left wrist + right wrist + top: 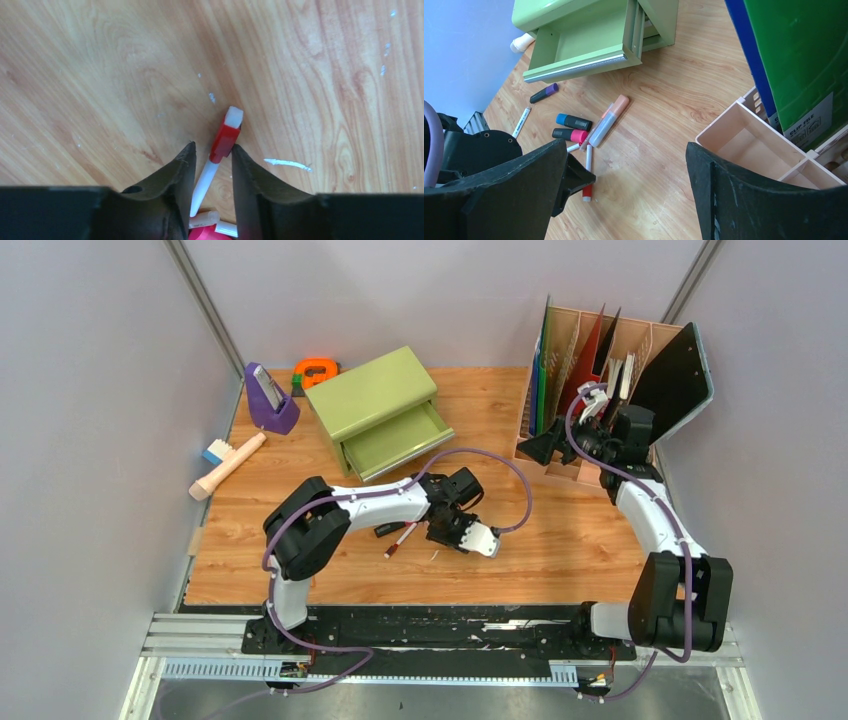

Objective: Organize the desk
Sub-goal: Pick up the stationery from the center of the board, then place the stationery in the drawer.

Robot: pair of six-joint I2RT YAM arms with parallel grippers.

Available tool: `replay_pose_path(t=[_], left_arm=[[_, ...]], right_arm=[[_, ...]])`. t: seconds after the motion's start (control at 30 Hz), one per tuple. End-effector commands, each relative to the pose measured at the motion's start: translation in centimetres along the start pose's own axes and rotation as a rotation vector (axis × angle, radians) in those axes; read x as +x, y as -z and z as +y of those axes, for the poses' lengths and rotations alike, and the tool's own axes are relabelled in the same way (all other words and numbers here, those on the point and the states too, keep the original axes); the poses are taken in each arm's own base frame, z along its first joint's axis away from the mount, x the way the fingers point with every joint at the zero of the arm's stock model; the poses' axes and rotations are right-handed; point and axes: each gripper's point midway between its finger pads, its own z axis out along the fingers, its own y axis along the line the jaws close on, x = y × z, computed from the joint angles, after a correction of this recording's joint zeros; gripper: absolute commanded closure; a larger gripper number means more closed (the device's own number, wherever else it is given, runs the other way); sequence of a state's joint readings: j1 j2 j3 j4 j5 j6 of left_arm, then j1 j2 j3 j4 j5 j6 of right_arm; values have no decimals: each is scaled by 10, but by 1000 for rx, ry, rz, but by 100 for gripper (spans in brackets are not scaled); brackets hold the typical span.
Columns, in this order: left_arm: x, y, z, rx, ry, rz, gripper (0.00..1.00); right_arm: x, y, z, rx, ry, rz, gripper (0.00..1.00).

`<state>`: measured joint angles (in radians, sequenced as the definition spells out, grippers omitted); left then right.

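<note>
Left tool [213, 148] straddling a red-capped white pen [225, 136]; right tool [626, 145] spread wide and bare.
Black fingers [175, 175] of the left tool stand a narrow way apart, one on each side of the pen's white barrel, with a sliver of gap showing, so no clamp is visible; the pen lies flat on the orange-brown wood-grain laminate worktop [560, 540]. Right tool's jaws gape above the worktop's far right part, gripping nothing, just beside a pale wooden file organiser [744, 130]. Loose markers [574, 122] lie near an olive-green metal drawer chest [385, 410], its drawer pulled out. Worktop lies beneath both arms, a black-and-silver rail [450, 630] along its near edge.
</note>
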<state>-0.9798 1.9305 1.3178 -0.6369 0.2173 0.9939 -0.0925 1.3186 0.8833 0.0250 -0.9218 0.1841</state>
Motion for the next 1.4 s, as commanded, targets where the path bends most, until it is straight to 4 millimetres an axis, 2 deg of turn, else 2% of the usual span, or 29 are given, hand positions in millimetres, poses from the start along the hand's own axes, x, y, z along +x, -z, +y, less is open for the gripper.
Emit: replay_pose_path(t=[0.0,0.17,0.3,0.37,0.4,0.43,0.47,0.6,0.77,0.87,0.9,0.93,0.97,1.0,1.03,1.17,1.27,1.3,1.37], left_arm=[[-24,-5,-15,68,16,-54,62],[-43,-12,-26,77,18,-64,72],[-70,-2,-17,63,86,-113,82],[-87,15,2,14,116,-143,85],[-88,20,4,10,129,-137,87],[-95,32,14,-27,144,-143,89],[-95,38,16,-35,155,-133,91],[-93,79,43,-183,206,-90,100],[-70,136,79,-326,304,-45,100],[-44,164,106,-429,381,-7,100],[-41,173,114,-461,394,-9,100],[-27,180,124,-498,429,12,100],[-24,190,132,-528,444,9,100],[-11,198,143,-567,480,25,100],[-5,202,147,-579,503,32,100],[41,217,172,-637,632,79,99],[68,212,184,-659,692,119,99],[83,210,187,-665,723,142,98],[97,200,189,-661,751,168,94]], right_arm=[[-8,0,2,-20,23,-30,9],[-10,4,1,-11,26,-41,9],[-13,7,0,-4,22,-52,9],[-13,8,0,-3,20,-56,8],[-14,8,0,-2,20,-57,8],[-13,9,0,-2,19,-58,8],[-14,10,0,0,19,-60,8],[-14,10,-1,3,17,-64,8],[-14,11,-3,6,8,-68,8],[-16,11,-4,8,9,-72,8],[-15,12,-4,8,7,-73,8],[-16,12,-4,10,6,-75,7],[-16,12,-4,10,4,-75,8],[-16,13,-4,10,3,-76,8],[-16,13,-4,10,2,-77,8],[-16,14,-4,12,0,-80,7],[-15,14,-4,10,-4,-80,7],[-16,14,-4,11,-3,-82,7],[-15,14,-4,10,-4,-82,7]])
